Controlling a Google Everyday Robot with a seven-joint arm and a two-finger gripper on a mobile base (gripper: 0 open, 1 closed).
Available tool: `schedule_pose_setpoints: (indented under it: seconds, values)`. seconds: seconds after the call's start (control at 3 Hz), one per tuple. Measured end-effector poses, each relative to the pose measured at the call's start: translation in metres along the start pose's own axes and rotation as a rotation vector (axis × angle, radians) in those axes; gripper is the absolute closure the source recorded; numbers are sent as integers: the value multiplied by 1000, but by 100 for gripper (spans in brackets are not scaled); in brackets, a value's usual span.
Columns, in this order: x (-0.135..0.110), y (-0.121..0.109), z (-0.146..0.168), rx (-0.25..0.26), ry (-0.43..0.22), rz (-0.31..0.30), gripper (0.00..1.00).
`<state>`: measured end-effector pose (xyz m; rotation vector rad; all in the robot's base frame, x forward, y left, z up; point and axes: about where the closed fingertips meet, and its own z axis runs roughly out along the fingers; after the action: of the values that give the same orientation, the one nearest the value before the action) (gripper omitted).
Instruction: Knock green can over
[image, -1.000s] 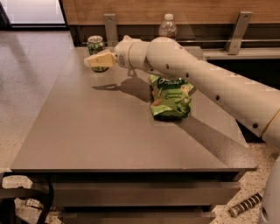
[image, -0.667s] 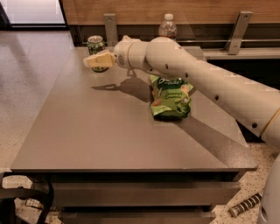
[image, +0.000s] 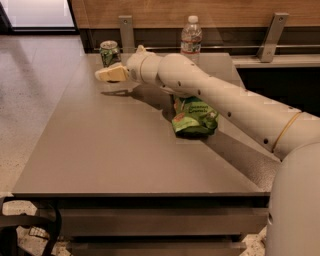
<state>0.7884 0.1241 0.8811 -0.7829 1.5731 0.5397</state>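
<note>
The green can (image: 109, 52) stands upright at the far left corner of the grey table (image: 115, 150), with green-and-white sides and a silver top. My gripper (image: 103, 75) reaches from the right across the table and hovers just in front of the can, overlapping its lower part in the view. Its cream-coloured tip points left. There is a small gap between the gripper and the can.
A clear water bottle (image: 191, 36) stands at the table's far edge, right of the can. A flat green snack bag (image: 194, 117) lies mid-table under my arm. A wooden wall with metal brackets runs behind the table. Tiled floor lies to the left.
</note>
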Motion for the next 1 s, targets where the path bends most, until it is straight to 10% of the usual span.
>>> schedule_pose_setpoints:
  seconds: [0.33, 1.0]
  values:
    - [7, -3, 15, -8, -17, 7, 0]
    - [14, -3, 37, -52, -66, 93, 47]
